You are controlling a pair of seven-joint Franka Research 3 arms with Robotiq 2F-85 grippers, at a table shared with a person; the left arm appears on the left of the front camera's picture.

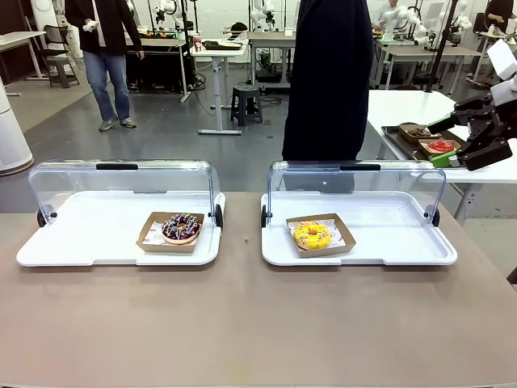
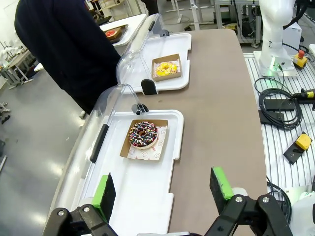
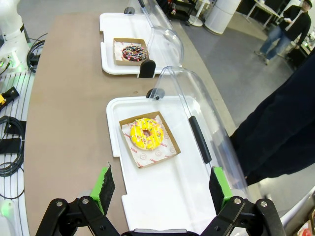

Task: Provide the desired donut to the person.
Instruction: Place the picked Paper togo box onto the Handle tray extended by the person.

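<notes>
A chocolate donut [image 1: 181, 228] with coloured sprinkles lies in a brown paper box on the left white tray [image 1: 73, 252]. A yellow-glazed donut [image 1: 312, 235] lies in a like box on the right white tray [image 1: 404, 252]. Both clear lids are tipped back. The person [image 1: 327, 81], in black, stands at the far side behind the right tray. My left gripper [image 2: 162, 187] hangs open above the near end of the chocolate donut's [image 2: 143, 134] tray. My right gripper [image 3: 161, 184] hangs open above the near end of the yellow donut's [image 3: 146, 133] tray, and is seen raised at the right edge [image 1: 456, 141].
Bare brown table top [image 1: 242, 323] lies in front of both trays. Beside the table are cables and a yellow stop button [image 2: 301, 142]. A white side table holds a dark tray of food [image 1: 420, 137]. Another person in jeans [image 1: 105, 48] stands far back.
</notes>
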